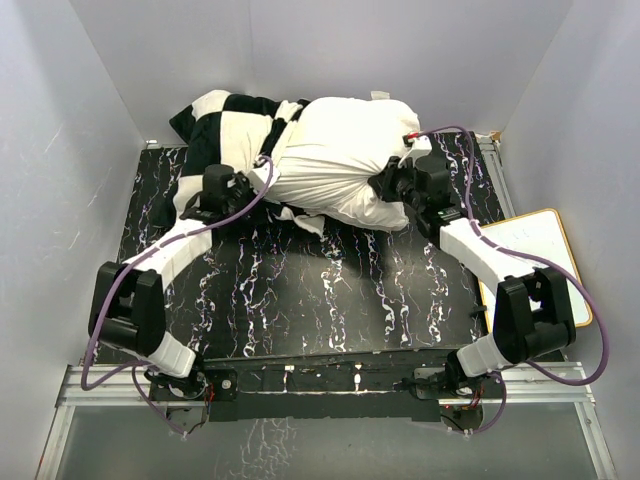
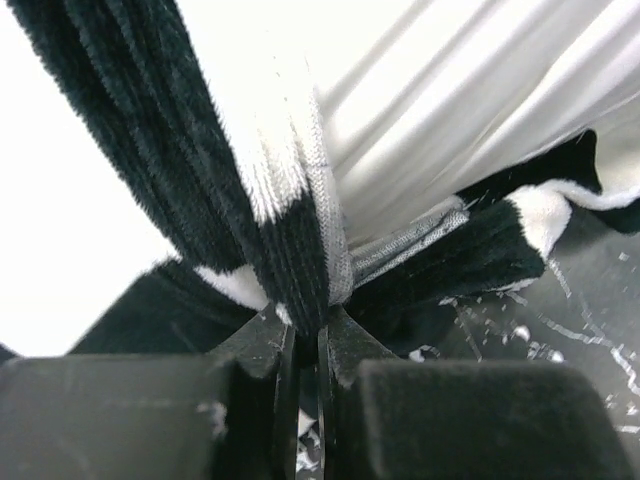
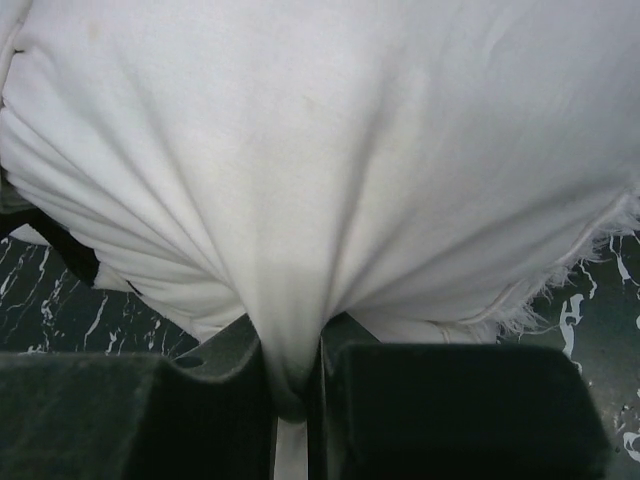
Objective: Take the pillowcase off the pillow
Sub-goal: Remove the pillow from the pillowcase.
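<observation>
The off-white pillow point(image 1: 345, 160) lies at the back middle of the table, mostly bare. The black-and-white checkered pillowcase point(image 1: 225, 130) is bunched over its left end. My left gripper point(image 1: 255, 178) is shut on a fold of the pillowcase point(image 2: 290, 250), with the pillow's white fabric point(image 2: 450, 110) just beyond. My right gripper point(image 1: 385, 185) is shut on a pinch of the pillow's fabric point(image 3: 300, 200) at the pillow's near right side, pulling it into tight creases.
The table top point(image 1: 320, 290) is black with white marbling. A whiteboard point(image 1: 545, 250) lies off the table's right edge. Grey walls close in the back and sides. A loose flap of pillowcase point(image 1: 300, 215) lies under the pillow's near edge.
</observation>
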Robot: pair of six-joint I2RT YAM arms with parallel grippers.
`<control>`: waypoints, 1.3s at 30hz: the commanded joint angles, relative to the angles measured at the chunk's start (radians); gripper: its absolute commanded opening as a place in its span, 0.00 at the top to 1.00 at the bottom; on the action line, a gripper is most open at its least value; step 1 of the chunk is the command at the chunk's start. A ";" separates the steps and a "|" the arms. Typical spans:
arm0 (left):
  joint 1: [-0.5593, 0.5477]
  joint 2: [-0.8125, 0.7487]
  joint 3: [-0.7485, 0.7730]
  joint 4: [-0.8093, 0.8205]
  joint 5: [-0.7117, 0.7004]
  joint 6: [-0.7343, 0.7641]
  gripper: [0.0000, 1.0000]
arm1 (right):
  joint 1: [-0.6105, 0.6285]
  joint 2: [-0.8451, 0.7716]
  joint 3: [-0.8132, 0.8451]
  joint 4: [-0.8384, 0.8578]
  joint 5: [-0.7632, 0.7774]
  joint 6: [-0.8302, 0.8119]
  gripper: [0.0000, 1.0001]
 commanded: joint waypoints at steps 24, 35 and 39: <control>0.298 0.248 0.853 -0.647 0.420 -0.229 0.07 | -0.177 0.035 0.383 -0.101 -0.014 0.052 0.25; 0.113 0.680 1.281 -0.633 0.229 -0.284 0.03 | -0.132 0.324 0.756 -0.144 0.152 0.056 0.02; 0.084 0.733 1.268 -0.628 0.215 -0.285 0.05 | -0.089 0.510 0.918 -0.229 0.117 0.004 0.02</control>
